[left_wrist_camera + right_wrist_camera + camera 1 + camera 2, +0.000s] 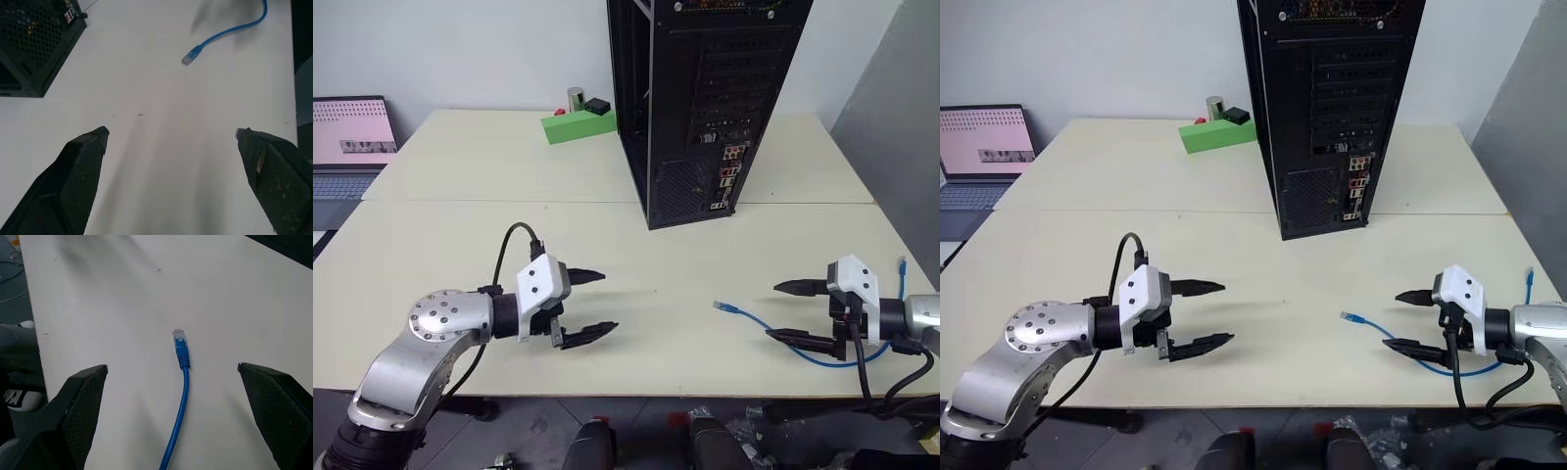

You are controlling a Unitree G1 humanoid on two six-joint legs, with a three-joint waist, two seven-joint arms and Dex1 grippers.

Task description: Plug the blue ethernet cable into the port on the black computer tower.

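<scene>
Left gripper: nearest the camera, low on the left over the near table; its two black fingers are spread wide and grasp nothing, pointing toward the middle of the table.
Right gripper: low on the right, fingers likewise spread wide and empty, pointing inward toward the left gripper.
Blue ethernet cable: lies loose on the table, touched by neither gripper; one clear plug end rests flat just ahead of the right gripper, in line with the gap between its fingers, and the cord curves back under that gripper; the other end stands up near the right table edge.
Table: pale cream top, with a seam running across behind the grippers.
Black computer tower: stands upright across the seam, well apart from both grippers, its perforated rear panel facing the camera.
Port: cannot be told apart for certain among the coloured connectors low on the rear panel.
Green box: on the far table, left of the tower.
Laptop: open at the far left edge.
</scene>
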